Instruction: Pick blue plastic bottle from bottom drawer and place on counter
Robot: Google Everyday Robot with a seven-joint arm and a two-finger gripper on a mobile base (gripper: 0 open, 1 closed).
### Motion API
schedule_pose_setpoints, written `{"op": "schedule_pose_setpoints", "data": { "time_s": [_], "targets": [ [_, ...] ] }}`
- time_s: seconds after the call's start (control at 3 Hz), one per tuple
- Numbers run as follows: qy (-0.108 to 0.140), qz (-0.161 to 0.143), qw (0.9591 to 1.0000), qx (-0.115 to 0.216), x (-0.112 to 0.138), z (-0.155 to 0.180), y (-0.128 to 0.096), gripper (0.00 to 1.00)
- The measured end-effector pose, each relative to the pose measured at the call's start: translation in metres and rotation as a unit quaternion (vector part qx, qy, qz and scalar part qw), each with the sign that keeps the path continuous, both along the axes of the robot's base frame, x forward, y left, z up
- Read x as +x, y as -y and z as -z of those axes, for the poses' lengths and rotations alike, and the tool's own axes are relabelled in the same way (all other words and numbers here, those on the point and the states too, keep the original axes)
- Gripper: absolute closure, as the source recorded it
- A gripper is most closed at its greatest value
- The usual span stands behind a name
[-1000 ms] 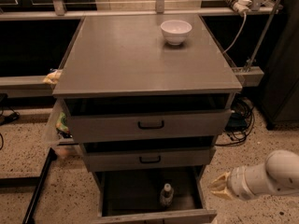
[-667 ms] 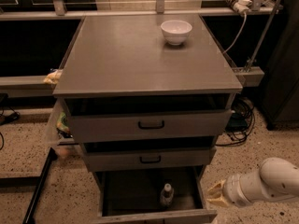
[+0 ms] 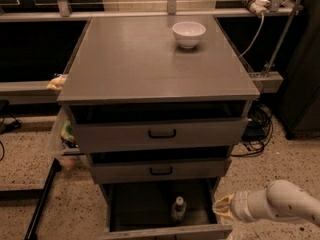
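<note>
Your gripper (image 3: 222, 207) is lower and a little further left than it was a second ago. Over the last moments it drops from beside the middle drawer (image 3: 161, 170) to the level of the bottom drawer (image 3: 165, 232), and its pale tip now sits at that drawer's right front corner. Nothing else moves: the blue plastic bottle (image 3: 178, 208) stands upright on the dark tray where it stood before, a little right of centre and near the front rim.

For the task, this reads as the approach to the pick and nothing more. The bottle is untouched and apart from the gripper, with the drawer's right wall between them, so you have the reach, the grasp, the lift and the placing all ahead of you.

The arm (image 3: 285, 204) comes in from the lower right edge of the view, its white forearm lying nearly level and pointing left toward the bottle. The wrist is at about the height of the bottle's cap. Whether the gripper is parted or closed I cannot tell from this side.

You probably need to clear the drawer's side wall before closing in (the middle drawer overhangs the back of the tray, so room above is limited there). The counter (image 3: 150, 59) above carries only the white bowl (image 3: 188, 34) near its far edge.
</note>
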State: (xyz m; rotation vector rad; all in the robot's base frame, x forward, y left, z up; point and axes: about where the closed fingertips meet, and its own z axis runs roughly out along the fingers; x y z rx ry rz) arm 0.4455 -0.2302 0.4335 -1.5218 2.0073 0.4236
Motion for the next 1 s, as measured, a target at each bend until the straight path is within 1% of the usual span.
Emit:
{"op": "schedule_pose_setpoints", "data": {
  "time_s": [0.33,0.67,1.0],
  "targets": [
    [0.026,-0.023,0.9990,0.029,0.026,0.045,-0.016,1.00],
    [0.029,-0.026,0.9965,0.073,0.058,0.108,-0.031,1.00],
    [0.031,-0.028,0.9966,0.070,0.056,0.111,-0.031,1.00]
  ]
}}
